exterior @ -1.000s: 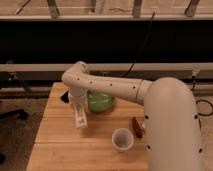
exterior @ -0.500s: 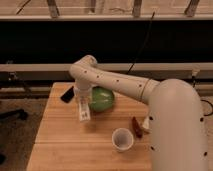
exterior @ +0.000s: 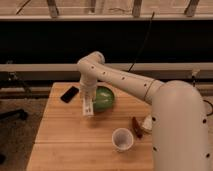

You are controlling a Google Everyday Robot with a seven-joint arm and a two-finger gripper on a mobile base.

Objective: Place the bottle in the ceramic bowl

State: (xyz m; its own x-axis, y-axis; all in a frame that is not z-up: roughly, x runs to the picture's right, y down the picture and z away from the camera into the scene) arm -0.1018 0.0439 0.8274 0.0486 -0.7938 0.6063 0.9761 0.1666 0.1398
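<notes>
The bottle (exterior: pixel 88 108) is slim and pale with a whitish label. It hangs upright from my gripper (exterior: pixel 88 100), which is shut on its upper part. It is held above the wooden table (exterior: pixel 60 135), at the left edge of the green ceramic bowl (exterior: pixel 105 99). The bowl sits at the back middle of the table, partly hidden on its left by the gripper and bottle. My white arm reaches in from the lower right and arches over the bowl.
A white cup (exterior: pixel 121 138) stands in front of the bowl, toward the right. A black phone (exterior: pixel 69 94) lies at the back left. A brown item (exterior: pixel 136 126) and a small white item (exterior: pixel 147 123) lie beside the arm at the right.
My gripper has lifted the bottle slightly and carried it to the right, from left of the bowl up to the bowl's left edge.
</notes>
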